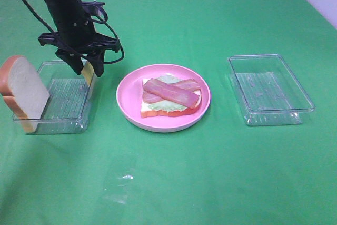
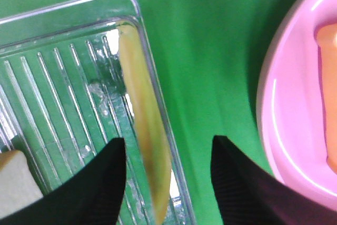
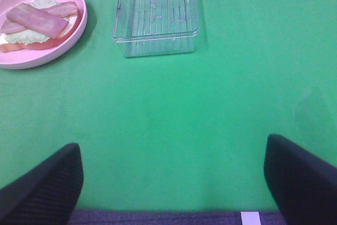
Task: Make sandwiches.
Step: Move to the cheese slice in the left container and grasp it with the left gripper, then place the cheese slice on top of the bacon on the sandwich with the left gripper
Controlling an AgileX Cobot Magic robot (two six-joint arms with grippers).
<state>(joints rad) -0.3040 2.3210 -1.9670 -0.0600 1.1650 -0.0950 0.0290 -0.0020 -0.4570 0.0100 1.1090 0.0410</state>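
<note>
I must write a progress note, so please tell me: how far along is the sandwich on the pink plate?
Done: a bread slice, lettuce and meat strips lie stacked on the pink plate. In hand: the left gripper, jaws open, straddles the yellow cheese standing on edge in the left tray. Left: cheese onto the stack, then the second bread slice leaning in that tray. The right gripper hangs open.
</note>
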